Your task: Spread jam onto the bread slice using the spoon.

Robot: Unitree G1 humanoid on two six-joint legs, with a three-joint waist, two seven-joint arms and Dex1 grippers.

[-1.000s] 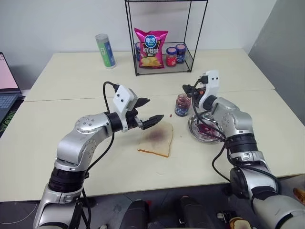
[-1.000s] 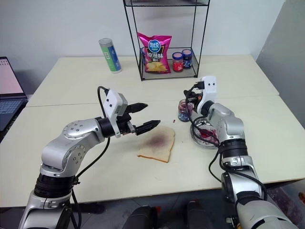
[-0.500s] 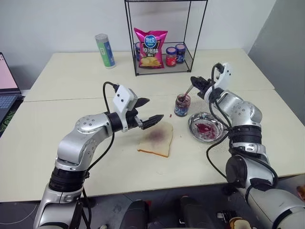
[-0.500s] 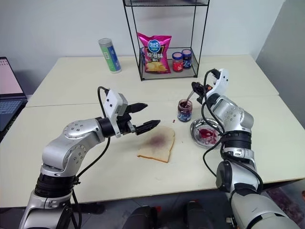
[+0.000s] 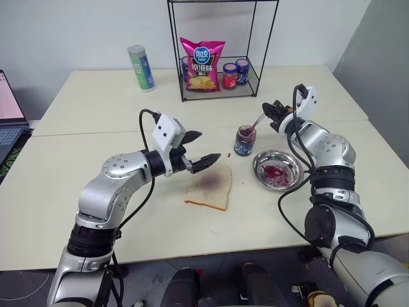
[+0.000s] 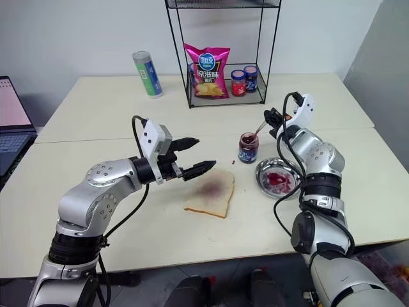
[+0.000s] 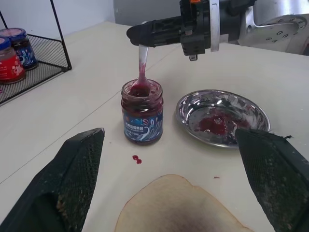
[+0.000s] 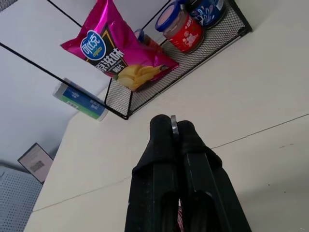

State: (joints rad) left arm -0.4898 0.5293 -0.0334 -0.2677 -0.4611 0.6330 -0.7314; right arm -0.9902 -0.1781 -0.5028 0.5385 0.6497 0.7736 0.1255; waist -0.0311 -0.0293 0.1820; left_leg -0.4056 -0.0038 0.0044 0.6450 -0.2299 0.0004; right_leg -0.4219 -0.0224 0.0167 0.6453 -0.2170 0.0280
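Having swung from above the steel dish (image 5: 277,171) to dip the spoon (image 7: 142,67) into the open jam jar (image 7: 142,111), right hand (image 5: 275,108) clamped on it, left hand (image 5: 203,149) spread beside the bread slice (image 5: 209,186), reloading jam (image 7: 140,90) for spreading.

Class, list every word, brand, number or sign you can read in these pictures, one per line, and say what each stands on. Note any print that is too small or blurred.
Pink crisp bag: blue round logo with Chinese characters 可比克, with 原滋味 beneath it.
Green and blue canister: print too small to read.
Open jam jar: blue patterned label, no legible words.
Red-labelled jar and blue-labelled jar in the wire rack: labels unreadable.
Nothing legible anywhere else.
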